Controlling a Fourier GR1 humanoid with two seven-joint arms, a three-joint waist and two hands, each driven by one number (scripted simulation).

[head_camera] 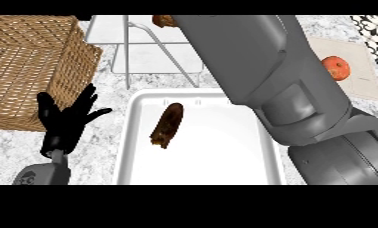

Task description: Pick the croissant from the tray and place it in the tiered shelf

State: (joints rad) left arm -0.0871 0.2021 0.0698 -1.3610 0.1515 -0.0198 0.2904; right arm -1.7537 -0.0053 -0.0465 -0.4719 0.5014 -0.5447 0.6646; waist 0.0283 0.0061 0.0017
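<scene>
beyond the tray [221,164] the right forearm [258,62] spans the tiered shelf [148,47] to deliver, its hand unseen, the croissant [162,21] probably that brown bit at its tip; left hand [65,122] rests open left of the tray.

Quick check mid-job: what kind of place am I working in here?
Most likely a kitchen counter: a marbled worktop, a white tray holding a brown pastry, and a red fruit on a mat.
</scene>
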